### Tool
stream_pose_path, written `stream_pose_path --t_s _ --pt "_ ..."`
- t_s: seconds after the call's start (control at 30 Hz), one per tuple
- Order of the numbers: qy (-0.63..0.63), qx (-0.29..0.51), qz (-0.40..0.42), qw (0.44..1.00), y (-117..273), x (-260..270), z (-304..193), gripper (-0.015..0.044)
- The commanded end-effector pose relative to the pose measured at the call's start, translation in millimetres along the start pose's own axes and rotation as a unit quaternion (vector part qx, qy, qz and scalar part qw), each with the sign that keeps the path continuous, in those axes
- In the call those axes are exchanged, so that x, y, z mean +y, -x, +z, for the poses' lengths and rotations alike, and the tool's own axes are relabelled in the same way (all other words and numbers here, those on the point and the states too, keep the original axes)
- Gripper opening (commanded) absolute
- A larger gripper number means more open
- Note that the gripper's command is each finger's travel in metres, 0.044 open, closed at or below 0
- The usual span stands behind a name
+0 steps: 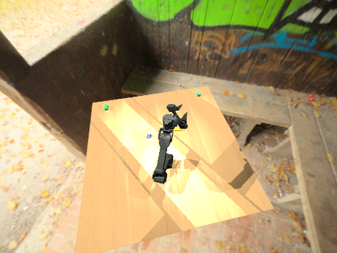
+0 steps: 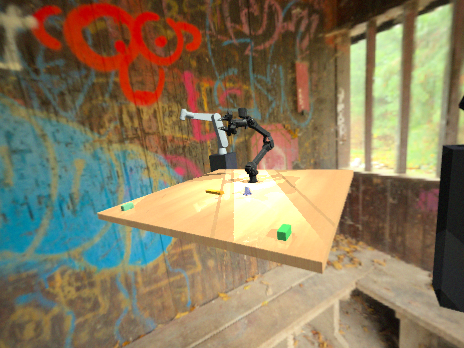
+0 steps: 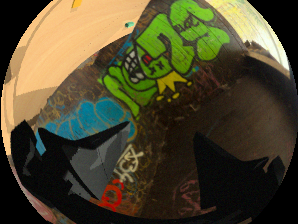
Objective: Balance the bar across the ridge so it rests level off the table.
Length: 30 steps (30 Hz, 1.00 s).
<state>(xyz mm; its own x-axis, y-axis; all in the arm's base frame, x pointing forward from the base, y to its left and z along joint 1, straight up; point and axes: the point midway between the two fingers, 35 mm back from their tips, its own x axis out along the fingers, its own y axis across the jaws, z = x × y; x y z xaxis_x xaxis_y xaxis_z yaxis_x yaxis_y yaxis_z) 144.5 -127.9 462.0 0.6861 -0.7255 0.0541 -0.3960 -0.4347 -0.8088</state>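
Observation:
The yellow bar (image 1: 179, 129) (image 2: 214, 191) lies flat on the table, partly hidden by the arm in the top view; an end of it shows at the top edge of the wrist view (image 3: 76, 3). The small purple-blue ridge (image 1: 149, 136) (image 2: 247, 191) stands on the table, apart from the bar, left of it in the top view and right of it in the exterior view. My gripper (image 1: 184, 110) (image 2: 221, 124) (image 3: 163, 131) is open and empty, high above the table, pointing outward rather than down. Its black fingers stand well apart in the wrist view.
One green block (image 1: 106, 107) (image 2: 284, 232) and another green block (image 1: 198, 93) (image 2: 127, 206) (image 3: 129, 24) lie near the far corners of the wooden table (image 1: 109, 203) (image 2: 300, 210). A white arm (image 2: 220, 132) on a dark stand is behind the table in the exterior view.

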Motion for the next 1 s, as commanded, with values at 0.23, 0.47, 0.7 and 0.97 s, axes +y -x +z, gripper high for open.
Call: stream_pose_path --t_s 0.23,0.47,0.7,0.97 --pt "0.002 -0.086 0.064 0.994 -44 14 47 0.0315" --pt "0.001 -0.138 0.106 0.985 -66 27 79 0.0315" --pt "-0.001 -0.188 0.15 0.971 -84 41 112 0.0315" --pt "-0.003 -0.24 0.204 0.949 -99 59 149 0.0315"
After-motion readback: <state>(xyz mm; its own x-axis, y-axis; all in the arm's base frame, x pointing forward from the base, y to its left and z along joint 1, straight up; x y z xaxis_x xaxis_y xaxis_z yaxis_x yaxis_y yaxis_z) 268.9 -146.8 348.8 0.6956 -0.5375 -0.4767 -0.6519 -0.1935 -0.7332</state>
